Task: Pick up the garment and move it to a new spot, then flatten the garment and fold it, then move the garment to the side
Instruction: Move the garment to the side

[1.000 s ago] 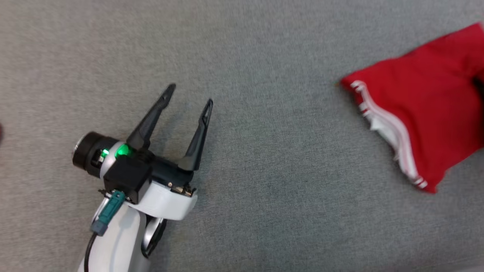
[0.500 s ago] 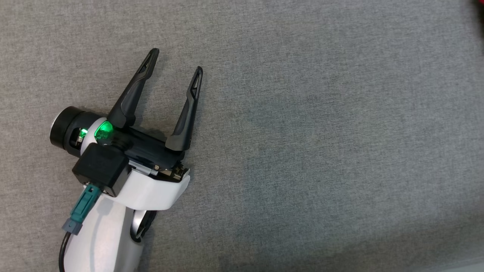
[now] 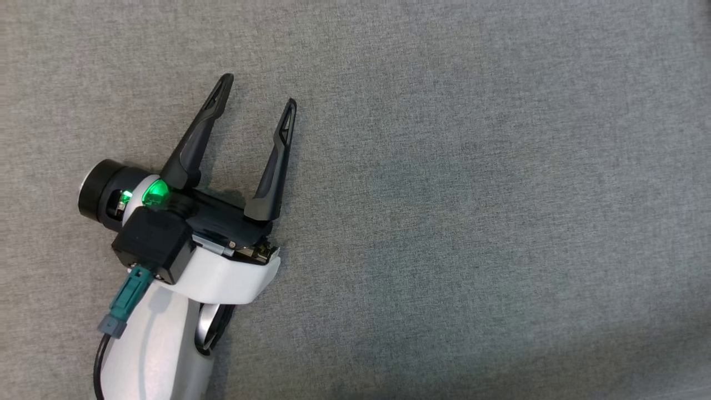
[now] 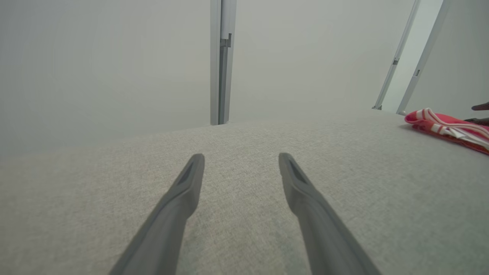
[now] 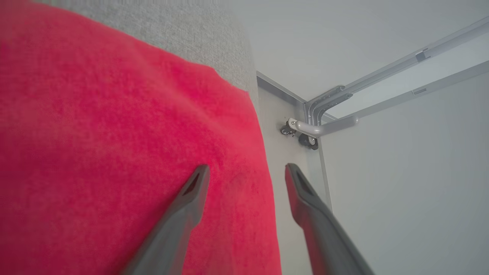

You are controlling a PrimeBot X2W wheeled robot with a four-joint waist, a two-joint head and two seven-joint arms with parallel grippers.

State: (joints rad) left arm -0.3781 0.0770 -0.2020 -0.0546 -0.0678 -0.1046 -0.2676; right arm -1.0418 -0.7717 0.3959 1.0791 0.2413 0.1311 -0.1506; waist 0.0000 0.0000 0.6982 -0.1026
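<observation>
Left gripper (image 3: pixel 257 91) is spread wide with nothing in it. It hangs low over the bare grey fabric surface (image 3: pixel 472 194), I'd say parked there so it stays clear of the cloth work on my other side. Right gripper (image 5: pixel 247 167) also has its fingers well apart and clamps nothing. One finger sits over the red garment (image 5: pixel 114 152), the other is past the cloth's edge, over the drop beside the surface. The garment lies off to my right near the surface's edge. From the left wrist view it is a low red heap with white striped trim (image 4: pixel 447 126), well apart from my left fingers. Lying that far out, it fits the move-to-the-side step, so my guess is the task is near its end. Hard to make out: the garment is cut off by the frame in both wrist views, so I can't tell if the fold is neat or how many layers it has. A dark tip (image 4: pixel 479 107) beside the cloth is too cropped to identify. I also can't tell whether my right fingers touch the fabric or hover just above it.
</observation>
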